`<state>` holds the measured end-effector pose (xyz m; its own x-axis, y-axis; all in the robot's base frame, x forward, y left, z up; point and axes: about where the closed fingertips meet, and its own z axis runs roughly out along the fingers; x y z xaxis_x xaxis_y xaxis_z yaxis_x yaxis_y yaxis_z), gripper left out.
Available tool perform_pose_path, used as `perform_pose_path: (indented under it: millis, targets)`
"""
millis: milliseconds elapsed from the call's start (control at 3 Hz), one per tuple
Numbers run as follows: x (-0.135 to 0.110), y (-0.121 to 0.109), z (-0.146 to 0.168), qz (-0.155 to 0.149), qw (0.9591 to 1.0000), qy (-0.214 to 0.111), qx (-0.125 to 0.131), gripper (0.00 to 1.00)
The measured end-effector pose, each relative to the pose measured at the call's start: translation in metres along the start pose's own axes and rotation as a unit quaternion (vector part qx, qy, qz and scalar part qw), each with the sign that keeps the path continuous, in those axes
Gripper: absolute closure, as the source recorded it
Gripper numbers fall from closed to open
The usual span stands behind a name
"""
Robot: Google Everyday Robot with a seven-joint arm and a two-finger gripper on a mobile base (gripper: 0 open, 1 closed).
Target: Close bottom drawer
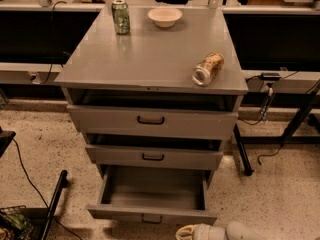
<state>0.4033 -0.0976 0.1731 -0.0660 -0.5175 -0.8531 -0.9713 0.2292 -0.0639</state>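
Note:
The bottom drawer (152,213) of the grey metal cabinet is pulled far out, and its inside is bare. Its slim front panel with a small dark handle (151,219) sits near the lower edge of the camera view. The middle drawer (153,157) and the top drawer (152,120) stick out slightly. My gripper (184,231), white, is at the bottom edge of the view, just below and to the right of the bottom drawer's front panel. Only its top shows.
On the cabinet top (150,54) stand a green can (120,16) and a white bowl (164,17), and a tan can (207,69) lies on its side near the right edge. Table legs and cables stand at right (260,134); a black pole (52,204) leans at lower left.

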Motion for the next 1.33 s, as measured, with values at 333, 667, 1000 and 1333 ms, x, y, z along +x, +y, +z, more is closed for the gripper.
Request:
perform_pose_path:
  millis: [333,667,1000,1333]
  targets:
    - [0.003,-0.002,0.002,0.002,1.0,0.0,0.003,1.0]
    - [0.004,-0.002,0.005,0.002,1.0,0.0,0.005,1.0]
    - [0.012,-0.011,0.024,0.0,0.9998,-0.001,0.022,1.0]
    - [0.026,-0.027,0.044,0.002,0.9986,-0.008,0.051,1.0]
